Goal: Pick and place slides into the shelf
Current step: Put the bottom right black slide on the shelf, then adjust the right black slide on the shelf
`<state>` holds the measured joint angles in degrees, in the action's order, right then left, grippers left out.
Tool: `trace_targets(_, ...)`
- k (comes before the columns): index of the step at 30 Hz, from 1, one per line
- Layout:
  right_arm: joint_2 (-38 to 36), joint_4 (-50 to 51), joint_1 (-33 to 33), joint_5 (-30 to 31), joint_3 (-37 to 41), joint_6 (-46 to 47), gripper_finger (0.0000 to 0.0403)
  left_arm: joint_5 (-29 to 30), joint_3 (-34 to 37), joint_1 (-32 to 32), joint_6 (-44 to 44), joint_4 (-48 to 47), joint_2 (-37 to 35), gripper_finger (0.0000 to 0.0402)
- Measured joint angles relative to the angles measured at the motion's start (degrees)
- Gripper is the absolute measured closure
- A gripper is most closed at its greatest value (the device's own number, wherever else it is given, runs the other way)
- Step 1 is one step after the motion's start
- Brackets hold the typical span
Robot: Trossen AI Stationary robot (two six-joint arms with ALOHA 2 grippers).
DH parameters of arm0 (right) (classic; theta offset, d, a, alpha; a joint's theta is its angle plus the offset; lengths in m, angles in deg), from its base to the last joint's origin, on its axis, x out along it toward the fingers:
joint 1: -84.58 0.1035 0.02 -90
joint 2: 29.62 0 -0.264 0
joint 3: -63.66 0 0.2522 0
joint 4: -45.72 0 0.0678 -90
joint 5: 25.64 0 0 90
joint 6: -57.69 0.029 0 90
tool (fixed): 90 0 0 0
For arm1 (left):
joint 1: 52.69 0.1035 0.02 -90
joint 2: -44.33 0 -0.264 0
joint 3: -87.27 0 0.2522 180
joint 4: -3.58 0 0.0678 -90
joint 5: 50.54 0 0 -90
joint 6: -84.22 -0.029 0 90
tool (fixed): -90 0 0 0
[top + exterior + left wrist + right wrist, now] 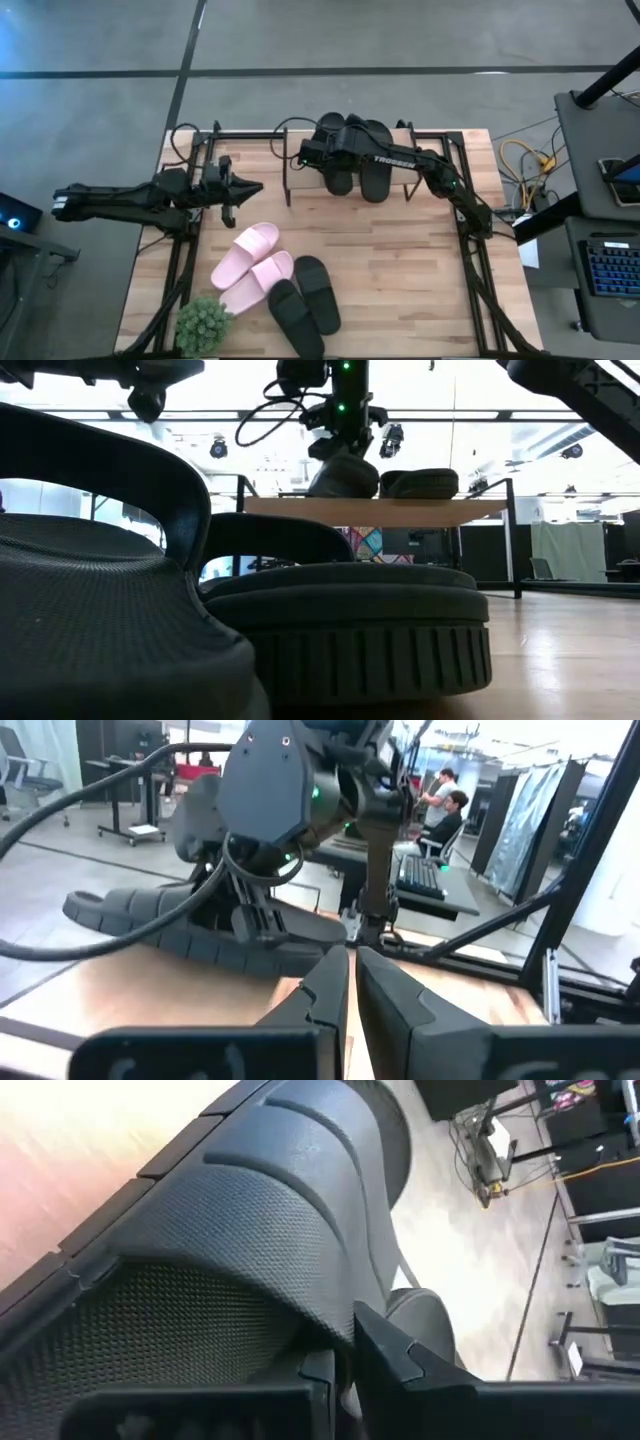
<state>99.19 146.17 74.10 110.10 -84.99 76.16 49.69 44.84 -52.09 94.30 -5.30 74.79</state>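
Note:
The shelf [420, 511] stands at the table's far edge, and two black slides are on its top board. My right gripper [318, 150] is over the left one [340, 160] and is shut. The other black slide [376, 165] lies flat beside it. Two pink slides [250, 265] and two more black slides [305, 300] lie on the table near its near edge. My left gripper [252, 188] is shut and hovers left of the shelf, touching nothing. My right gripper [345, 1368] touches the black slide's textured, rounded surface [300, 1315] with its two shut fingers. In the low view the fingers [340, 445] come from above, pointing down. The slide [340, 478] sits tilted, its lower side on the shelf board.
A small green plant [203, 323] stands at the table's near left corner. Black metal frame rails [185, 250] run along the left and right sides of the table. Bare tabletop [400, 260] lies between the shelf and the slides near the near edge.

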Motion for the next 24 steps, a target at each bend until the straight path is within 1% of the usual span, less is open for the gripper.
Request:
trace_targets(3, 0.0, -0.2, 0.0, -0.1, 0.0, 0.2, 0.0361, -0.2, 0.0, 0.0, 0.0, 0.2, 0.2, 0.0391)
trace_targets(8, 0.0, -0.5, 0.0, -1.2, -0.1, 0.2, 0.0310, -0.2, 0.0, 0.0, 0.0, 0.1, 0.2, 0.0391)
trace_targets(13, -0.3, -0.5, 0.2, -3.8, -0.1, 0.3, 0.0268, -0.2, 0.0, 0.0, 0.0, 0.2, 0.0, 0.0391)
trace_targets(20, -3.6, -0.2, 1.7, -4.6, -0.1, 0.6, 0.0234, -0.2, 0.0, 0.0, 0.0, 0.2, -0.2, 0.0391)
trace_targets(24, -5.7, 3.2, 2.2, -4.6, -0.1, 1.3, 0.0226, -0.2, 0.0, 0.0, 0.0, 0.2, -0.3, 0.0391)
